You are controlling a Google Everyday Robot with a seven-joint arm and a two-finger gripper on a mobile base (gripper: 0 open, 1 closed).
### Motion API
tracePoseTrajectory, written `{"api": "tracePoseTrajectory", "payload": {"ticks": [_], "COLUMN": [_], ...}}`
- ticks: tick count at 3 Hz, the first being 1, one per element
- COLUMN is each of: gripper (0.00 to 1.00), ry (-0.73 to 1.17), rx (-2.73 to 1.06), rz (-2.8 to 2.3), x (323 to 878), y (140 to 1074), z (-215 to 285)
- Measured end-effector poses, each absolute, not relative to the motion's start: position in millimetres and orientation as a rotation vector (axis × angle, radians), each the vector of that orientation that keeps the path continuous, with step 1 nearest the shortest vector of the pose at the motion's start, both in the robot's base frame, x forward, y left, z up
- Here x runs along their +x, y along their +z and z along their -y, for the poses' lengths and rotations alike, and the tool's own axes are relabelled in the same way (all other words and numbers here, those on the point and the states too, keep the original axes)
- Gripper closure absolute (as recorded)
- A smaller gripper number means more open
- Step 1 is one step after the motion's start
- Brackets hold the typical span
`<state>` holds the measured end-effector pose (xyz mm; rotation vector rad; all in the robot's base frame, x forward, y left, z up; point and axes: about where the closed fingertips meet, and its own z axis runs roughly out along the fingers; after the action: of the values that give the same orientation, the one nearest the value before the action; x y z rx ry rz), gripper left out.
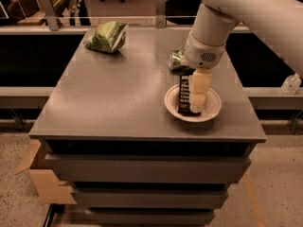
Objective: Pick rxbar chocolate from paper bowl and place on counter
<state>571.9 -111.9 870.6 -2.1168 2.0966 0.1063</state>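
The rxbar chocolate (184, 94), a dark flat wrapper with white text, lies lengthwise in the white paper bowl (210, 111) at the right front of the grey counter (123, 93). My gripper (195, 104) reaches down from the white arm into the bowl. It sits right against the bar's right side and covers part of it. I cannot tell whether it has hold of the bar.
A green shiny can (176, 60) lies just behind the bowl, partly hidden by my wrist. A green chip bag (108, 37) lies at the counter's far left. A cardboard box (35, 176) stands on the floor at the left of the drawers.
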Motion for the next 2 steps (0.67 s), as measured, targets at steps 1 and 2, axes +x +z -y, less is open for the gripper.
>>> {"api": "tracePoseTrajectory", "payload": {"ticks": [1,2], "gripper": [0.0,0.16], "ry": [0.119,0.114], "rx": [-2.114,-2.095], "rz": [-2.111,-2.126], "x": [572.5,573.7], "y": [863.4,859.7], "z": [114.9,122.4]}}
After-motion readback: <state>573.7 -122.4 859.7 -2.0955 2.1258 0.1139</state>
